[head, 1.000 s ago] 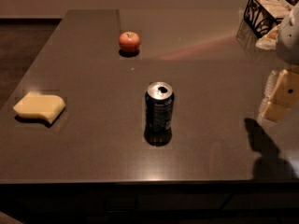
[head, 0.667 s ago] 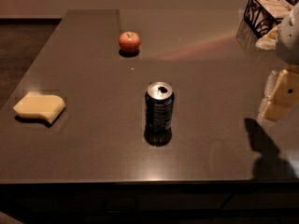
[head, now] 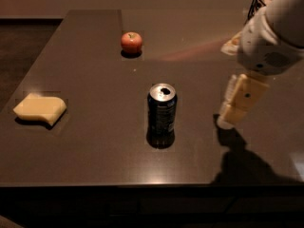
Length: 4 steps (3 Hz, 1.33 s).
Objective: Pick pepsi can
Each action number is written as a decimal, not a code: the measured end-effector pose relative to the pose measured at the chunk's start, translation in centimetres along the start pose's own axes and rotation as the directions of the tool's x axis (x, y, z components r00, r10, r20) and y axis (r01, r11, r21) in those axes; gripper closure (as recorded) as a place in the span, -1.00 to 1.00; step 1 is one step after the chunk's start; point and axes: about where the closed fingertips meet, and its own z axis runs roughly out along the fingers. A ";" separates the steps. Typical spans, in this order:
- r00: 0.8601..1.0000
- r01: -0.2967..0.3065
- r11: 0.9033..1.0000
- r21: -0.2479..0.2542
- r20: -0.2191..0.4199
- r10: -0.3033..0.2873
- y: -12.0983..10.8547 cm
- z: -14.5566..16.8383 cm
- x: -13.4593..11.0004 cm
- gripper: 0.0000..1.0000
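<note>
**One can upright at mid-table, gripper apart from it**

One can [head: 162, 112] stands upright near the middle of the dark table [head: 95, 70], somewhat toward the near edge. We note a dark blue body with pale label markings and a silver top with its opening visible. Nothing touches it. Its reflection lies on the glossy surface at its foot.

The gripper [head: 227, 119] hangs to the right of the can in view, at about the can's height, tilted so that its pale yellow end points down and to the left. It is clear of the can, with bare table between the two. The gripper is fully open; no object is visible in it. The white arm [head: 275, 37] comes in from the upper right corner. The arm's shadow [head: 242, 160] falls on the table below the gripper and runs toward the near edge.

Other items recorded:
- A red apple [head: 131, 42] sits well behind the can, toward the far side.
- A yellow sponge [head: 40, 109] lies flat near the left edge, well apart from the can.
- A black wire object [head: 256, 6] shows at the far right, partly hidden by the arm; we cannot identify it.
</note>
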 end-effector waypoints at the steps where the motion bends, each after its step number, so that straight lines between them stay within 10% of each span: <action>1: 0.997 0.029 0.998 -0.064 0.075 -0.024 1.0 2.4 -3.6 -1.00; 4: 0.983 0.113 0.981 -0.159 0.163 -0.087 3.1 8.1 -9.9 -0.73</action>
